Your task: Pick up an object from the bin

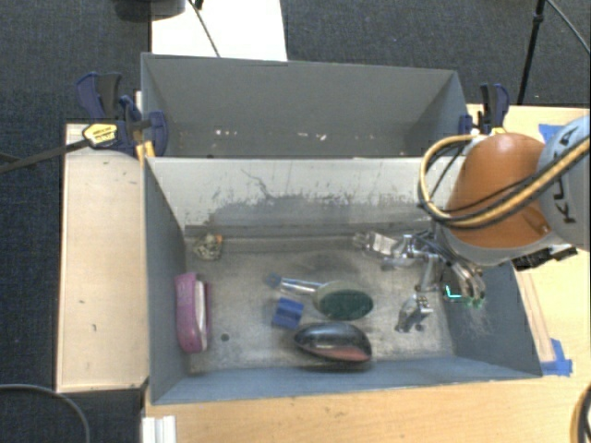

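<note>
Pincer (413,317) sits low at lower right of bin (164,275), over bare floor. Spread or pressed together: can't tell. Nearest obj: green oval disc (345,304), centre-right, just left of it. Prob. light, stiff, flat, slick; grip edge-to-edge across short axis.

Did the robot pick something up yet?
Not yet. Nothing looks done: the pink block, blue piece, green disc and black oval thing all lie on the bin floor. Right now the gripper is low in the bin's right side, near the green disc, holding nothing I can see. Left to do: grab one thing and lift it out.
</note>
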### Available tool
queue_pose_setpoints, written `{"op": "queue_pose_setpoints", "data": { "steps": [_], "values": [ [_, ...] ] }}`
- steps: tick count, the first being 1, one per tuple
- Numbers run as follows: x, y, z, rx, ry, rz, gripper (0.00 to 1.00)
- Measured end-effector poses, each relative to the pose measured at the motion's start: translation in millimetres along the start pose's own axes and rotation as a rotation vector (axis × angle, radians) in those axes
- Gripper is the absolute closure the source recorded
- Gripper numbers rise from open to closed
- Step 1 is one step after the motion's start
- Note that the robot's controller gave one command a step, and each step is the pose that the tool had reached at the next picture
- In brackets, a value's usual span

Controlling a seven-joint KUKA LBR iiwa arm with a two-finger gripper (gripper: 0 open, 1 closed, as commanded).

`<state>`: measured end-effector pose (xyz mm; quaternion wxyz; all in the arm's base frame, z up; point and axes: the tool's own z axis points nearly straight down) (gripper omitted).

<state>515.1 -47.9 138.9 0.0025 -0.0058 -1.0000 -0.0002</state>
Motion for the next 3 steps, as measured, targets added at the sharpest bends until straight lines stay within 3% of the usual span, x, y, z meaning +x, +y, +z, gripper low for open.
{"op": "queue_pose_setpoints", "data": {
  "steps": [1,2,3],
  "values": [
    [-48.5,64.1,57.1,0.0,-0.006,-0.024,0.0],
    [-47.6,60.6,54.8,0.0,-0.007,-0.02,1.0],
    [-40.2,45.1,-84.2,0.002,-0.015,-0.13,1.0]
  ]
}}
